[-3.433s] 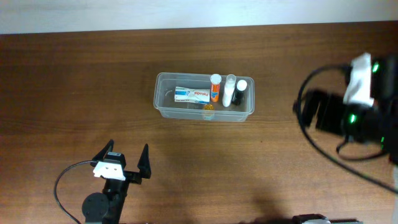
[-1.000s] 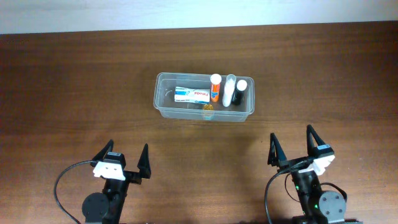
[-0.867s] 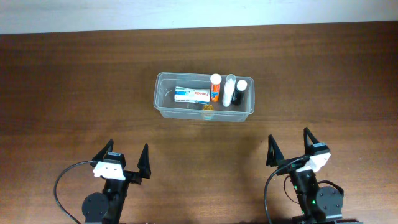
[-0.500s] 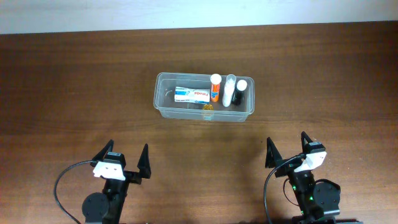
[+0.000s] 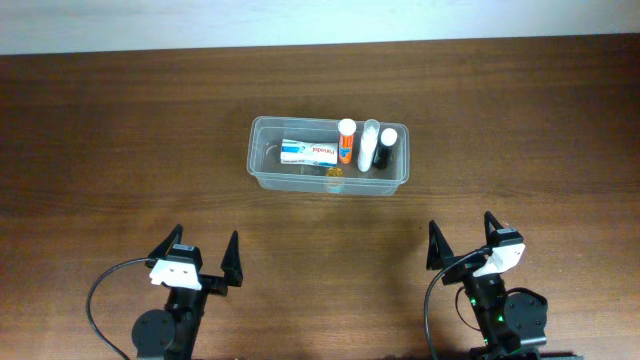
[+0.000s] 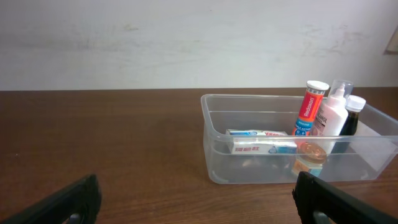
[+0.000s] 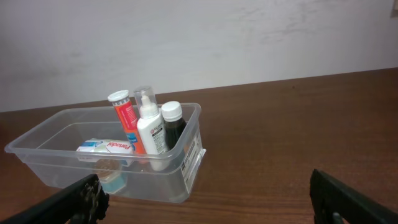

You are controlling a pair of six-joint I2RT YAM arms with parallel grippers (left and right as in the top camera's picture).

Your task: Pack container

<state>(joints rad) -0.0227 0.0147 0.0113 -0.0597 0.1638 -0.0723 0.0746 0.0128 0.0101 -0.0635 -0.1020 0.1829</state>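
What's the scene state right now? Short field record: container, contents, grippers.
container: clear, upright on the table, beyond both arms
contents, left part: white-and-blue box, lying flat
contents, right end: orange tube, white bottle, dark bottle, all standing
contents, near wall: small jar with amber lid
left gripper: open, empty, apart from container
right gripper: open, empty, apart from container
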